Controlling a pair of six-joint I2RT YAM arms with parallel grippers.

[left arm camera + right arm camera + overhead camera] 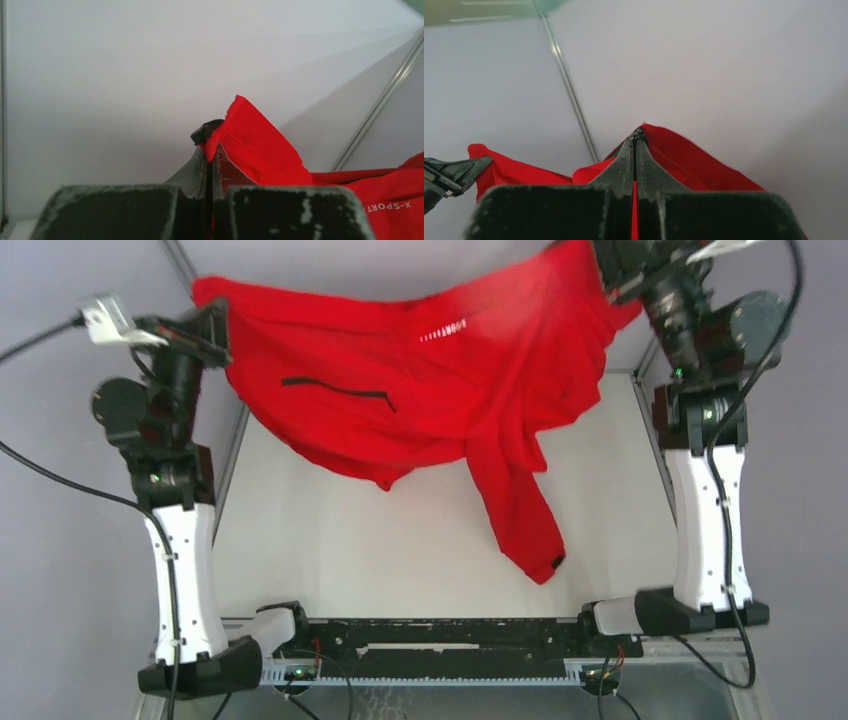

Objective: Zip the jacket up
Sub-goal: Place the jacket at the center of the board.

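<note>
Left gripper (210,150) and right gripper (635,136) both clamped on the jacket (420,390)
It hangs stretched between them above the white table (330,540), one sleeve (520,510) drooping down, pocket zip (335,390) showing.

white "X-SPORT" print (389,206), on red jacket (265,145)

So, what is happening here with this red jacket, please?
Two robot arms hold the red jacket up between them, above the table. The left pincer is shut on one edge of the cloth, and the right pincer is shut on another edge. The jacket sags in the middle, and one sleeve hangs down toward the table. Whether the front zipper is closed, these views do not show.
</note>
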